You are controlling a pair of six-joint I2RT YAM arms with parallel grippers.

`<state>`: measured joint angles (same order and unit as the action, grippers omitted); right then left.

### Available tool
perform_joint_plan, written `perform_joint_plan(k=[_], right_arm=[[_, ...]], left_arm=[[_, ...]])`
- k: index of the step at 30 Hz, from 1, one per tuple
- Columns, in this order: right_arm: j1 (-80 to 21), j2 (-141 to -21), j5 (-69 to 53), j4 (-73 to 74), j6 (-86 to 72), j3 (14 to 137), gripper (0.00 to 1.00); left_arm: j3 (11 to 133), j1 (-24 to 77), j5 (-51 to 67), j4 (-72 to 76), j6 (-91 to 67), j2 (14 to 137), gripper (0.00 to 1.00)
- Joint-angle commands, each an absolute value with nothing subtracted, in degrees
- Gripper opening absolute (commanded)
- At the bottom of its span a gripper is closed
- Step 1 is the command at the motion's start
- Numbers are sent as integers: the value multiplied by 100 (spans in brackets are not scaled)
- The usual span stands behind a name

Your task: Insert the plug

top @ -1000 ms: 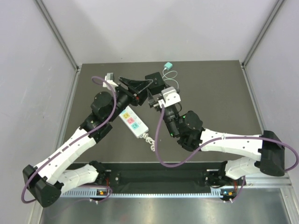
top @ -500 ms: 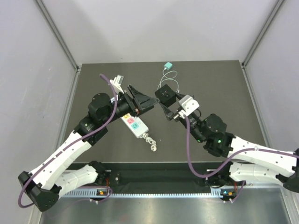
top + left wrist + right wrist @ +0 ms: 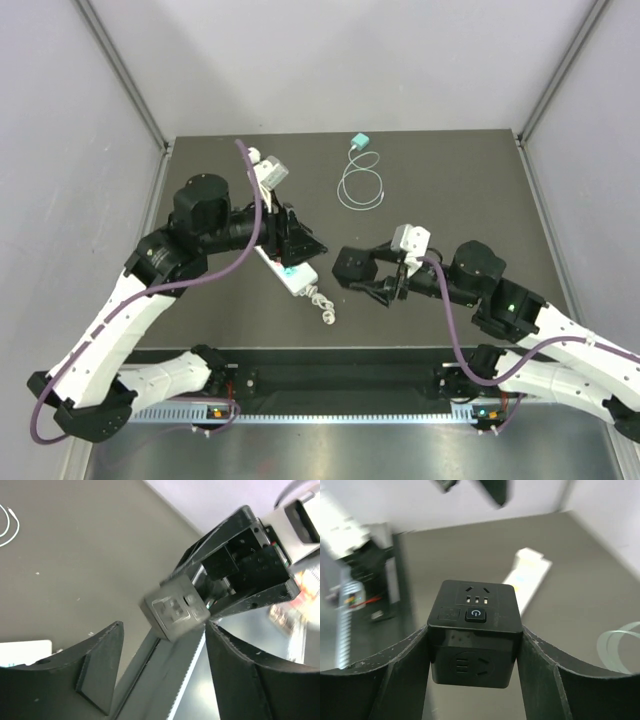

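Note:
My right gripper (image 3: 362,272) is shut on a black cube socket (image 3: 348,264) and holds it above the table's middle. In the right wrist view the cube (image 3: 476,630) sits tight between both fingers, with its power button facing up. My left gripper (image 3: 298,242) is open and empty, high above the white power strip (image 3: 287,270). In the left wrist view its fingers (image 3: 100,665) spread wide, with the cube (image 3: 176,607) beyond them. The strip also shows in the right wrist view (image 3: 527,577). A teal plug (image 3: 360,140) with a looped white cable (image 3: 361,187) lies at the back.
The strip's coiled white cord (image 3: 322,302) trails toward the front edge. The dark mat (image 3: 460,190) is bounded by grey walls on the left, right and back. The arm bases and a black rail (image 3: 340,380) run along the near edge.
My right gripper has carried the black cube back from the left gripper, toward the near right. My left gripper has swung nearer and now hangs over the white strip.

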<state>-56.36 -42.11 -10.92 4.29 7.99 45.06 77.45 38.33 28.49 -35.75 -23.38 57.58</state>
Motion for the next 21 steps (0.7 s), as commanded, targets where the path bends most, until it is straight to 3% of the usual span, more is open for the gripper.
perform_joint_plan(k=[1, 7, 9, 21], right_arm=[[-5555, -4254, -2660, 738, 97, 4773, 0], [-5546, -4272, -2997, 861, -176, 4711, 0], [-5537, -4245, -3076, 931, -185, 4720, 0], [-4940, -4130, -3892, 1011, -729, 4702, 0]], left_arm=[[8217, 3850, 3436, -4753, -872, 6099, 71], [8358, 3858, 4297, -4667, -80, 6249, 83], [8455, 3858, 4420, -4816, 271, 6328, 98], [8701, 4315, 4587, -5396, 853, 6767, 98]])
